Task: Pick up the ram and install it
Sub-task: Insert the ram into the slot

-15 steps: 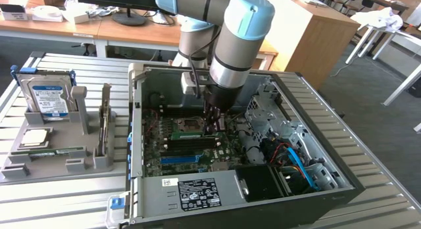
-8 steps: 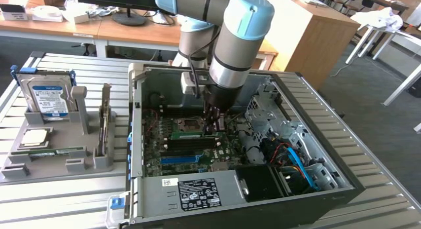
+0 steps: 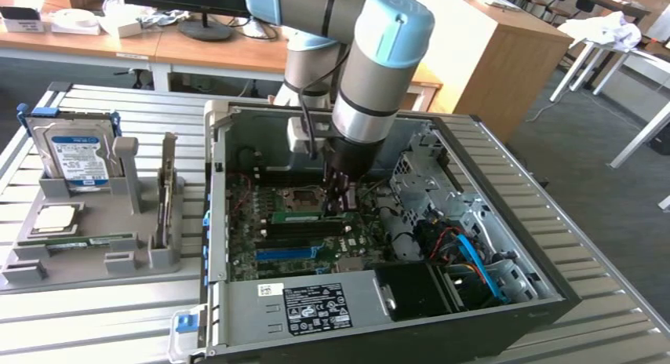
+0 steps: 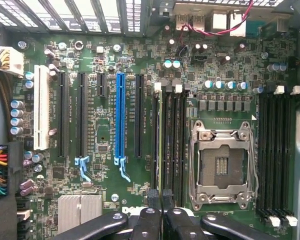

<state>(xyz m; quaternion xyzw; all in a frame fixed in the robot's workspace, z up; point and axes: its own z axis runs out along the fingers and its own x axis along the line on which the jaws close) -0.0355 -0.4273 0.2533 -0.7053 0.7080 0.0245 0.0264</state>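
The ram (image 3: 301,216) is a narrow green stick standing on edge in a slot of the motherboard, right beside the empty processor socket (image 3: 304,197). In the wrist view the ram (image 4: 160,140) appears edge-on as a thin pale line in the slot next to the socket (image 4: 221,167). My gripper (image 3: 340,205) reaches straight down into the open computer case at the stick's end on the exterior view's right. Its black fingers (image 4: 151,220) are drawn together, and my gripper (image 4: 160,198) pinches the near end of the stick.
A grey fixture (image 3: 94,262) on the exterior view's left holds a hard drive (image 3: 74,156), a square silver chip (image 3: 55,217), an upright card (image 3: 165,191) and another green stick (image 3: 78,241). The case walls (image 3: 314,301) ring the board. More memory slots (image 4: 276,155) and a blue slot (image 4: 120,115) flank the socket.
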